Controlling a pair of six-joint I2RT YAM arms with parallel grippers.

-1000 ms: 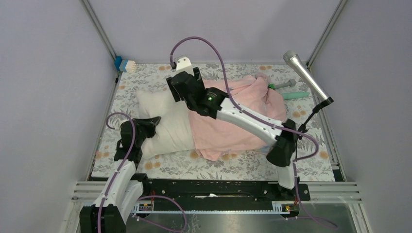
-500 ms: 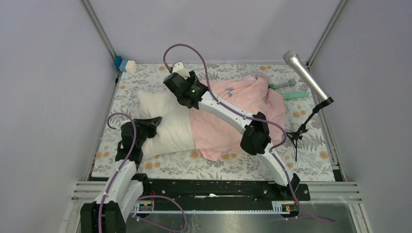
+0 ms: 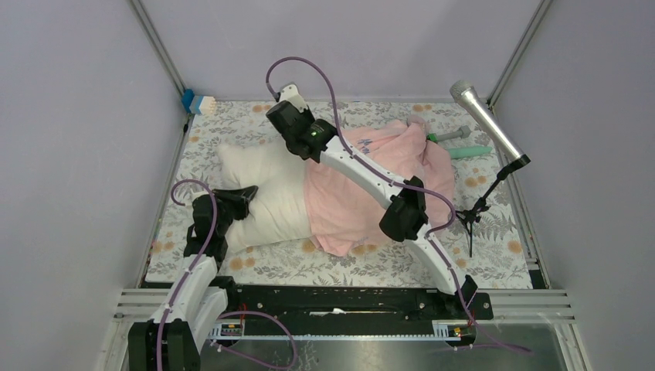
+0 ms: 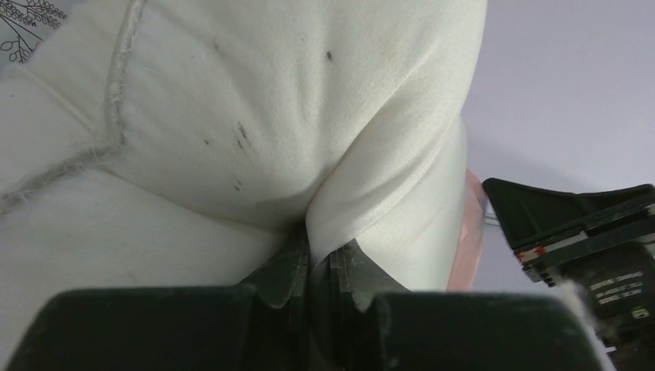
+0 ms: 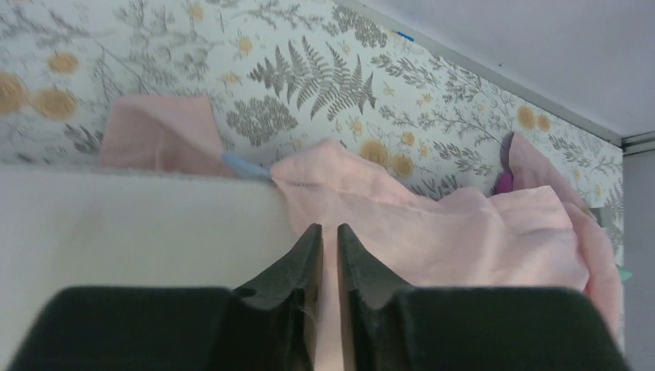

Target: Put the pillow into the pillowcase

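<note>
Since the earlier frame, the right arm (image 3: 363, 174) has stretched toward the far side, and the right jaws have narrowed to a slit, empty above the edge of the pale pink thin fabric pillowcase (image 3: 363, 201). Meanwhile the left jaws are closed on a fold of the plump off-white rectangular pillow (image 3: 270, 193), whose right part is covered by that pillowcase on the floral-clothed surface (image 3: 386, 263).

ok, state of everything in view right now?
pillow: right part covered by the pillowcase, left part bare
pillowcase: bunched over the pillow's right part
left gripper: shut on a fold of the pillow
right gripper: closed but empty, above the pillowcase edge, far side
microphone: tilted on its stand, apart from both
</note>
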